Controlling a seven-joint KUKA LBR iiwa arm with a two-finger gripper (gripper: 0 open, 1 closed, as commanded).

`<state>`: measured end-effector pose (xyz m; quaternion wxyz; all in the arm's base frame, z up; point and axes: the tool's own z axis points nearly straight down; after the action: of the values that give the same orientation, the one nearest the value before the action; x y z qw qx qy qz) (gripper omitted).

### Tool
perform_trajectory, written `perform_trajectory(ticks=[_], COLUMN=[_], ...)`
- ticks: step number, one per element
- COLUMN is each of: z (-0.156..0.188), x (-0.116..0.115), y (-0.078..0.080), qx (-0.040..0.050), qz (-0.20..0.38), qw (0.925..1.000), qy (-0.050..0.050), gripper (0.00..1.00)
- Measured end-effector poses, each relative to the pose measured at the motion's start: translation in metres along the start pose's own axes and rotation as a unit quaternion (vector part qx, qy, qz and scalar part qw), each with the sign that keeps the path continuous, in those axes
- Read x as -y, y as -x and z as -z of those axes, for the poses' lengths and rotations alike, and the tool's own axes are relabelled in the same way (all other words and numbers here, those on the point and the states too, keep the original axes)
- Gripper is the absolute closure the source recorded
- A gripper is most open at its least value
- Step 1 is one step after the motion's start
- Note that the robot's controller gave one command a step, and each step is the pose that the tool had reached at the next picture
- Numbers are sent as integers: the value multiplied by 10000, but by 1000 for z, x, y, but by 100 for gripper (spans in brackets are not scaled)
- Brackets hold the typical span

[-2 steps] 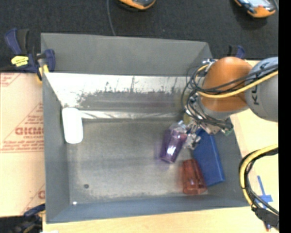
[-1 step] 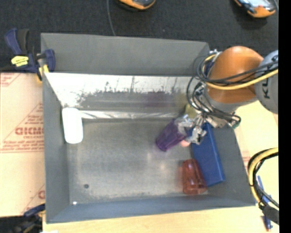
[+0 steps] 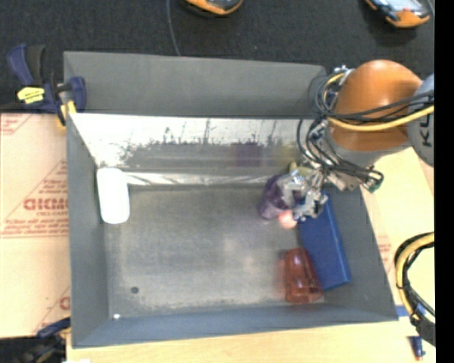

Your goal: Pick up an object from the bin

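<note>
Grey metal bin (image 3: 197,248), viewed from above and a little to one side. Reaching in over the right edge: robot arm with a rounded orange wrist cover (image 3: 374,104) and looped black cables (image 3: 321,138) round it.

Below that cover, low in the bin's right half and close to the foot of the far wall: metal pincer (image 3: 306,193). Released or clenched: cannot tell, too much crowded metal and cable there to read it.

Right against the pincer, on the side toward the bin's middle: small, soft-looking purple lump (image 3: 272,195). At the lump's near edge, a little pink rounded piece (image 3: 287,218). Part of the lump or a separate thing: cannot tell. Actually gripped, or only overlapping the pincer from this angle: cannot tell either.

Just nearward of the pincer, along the right wall: deep blue flat rectangular box (image 3: 327,249), lying slanted, far end right at the pincer. Beside the box's near end, toward the near-right corner: translucent red plastic piece (image 3: 298,275), chunky, touching or almost touching the box.

Well apart from that cluster, by the left wall toward the far-left corner: white short cylinder (image 3: 113,195), lying lengthwise along that wall.
</note>
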<state>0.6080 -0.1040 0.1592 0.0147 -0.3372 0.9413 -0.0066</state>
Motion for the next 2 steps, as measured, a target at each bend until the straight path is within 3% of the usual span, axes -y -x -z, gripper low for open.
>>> perform_trajectory(ticks=[2], z=[26], x=[-1], y=[-1], qx=[-35], qz=[-19], qw=[10000], qy=[49], gripper=[100])
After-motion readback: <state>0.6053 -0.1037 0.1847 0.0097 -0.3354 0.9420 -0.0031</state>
